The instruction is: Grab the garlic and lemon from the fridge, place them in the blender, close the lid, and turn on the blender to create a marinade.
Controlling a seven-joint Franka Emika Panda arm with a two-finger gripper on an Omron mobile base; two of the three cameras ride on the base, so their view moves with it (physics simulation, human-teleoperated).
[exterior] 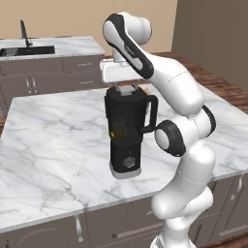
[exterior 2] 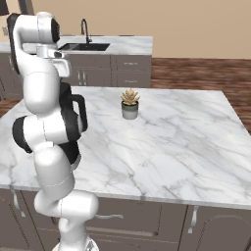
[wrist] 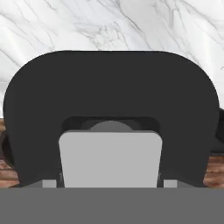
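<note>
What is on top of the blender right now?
The lid sits on the blender, its grey centre facing the hand camera. A yellow patch shows through the jar; the rest inside is hidden. The gripper hovers just above.

Blender [exterior: 125,133] stood on island counter [exterior: 53,145], near front edge. Lid [wrist: 109,118] sat on jar top; hand sat directly above lid. Jar handle [exterior: 151,114] projected right in left base view. Arm rose before counter, beside blender. Potted plant [exterior 2: 130,103] stood on counter, well apart from blender. Sink [exterior: 26,50] with tap [exterior 2: 85,28] lay in rear counter [exterior 2: 128,45], behind island.
</note>
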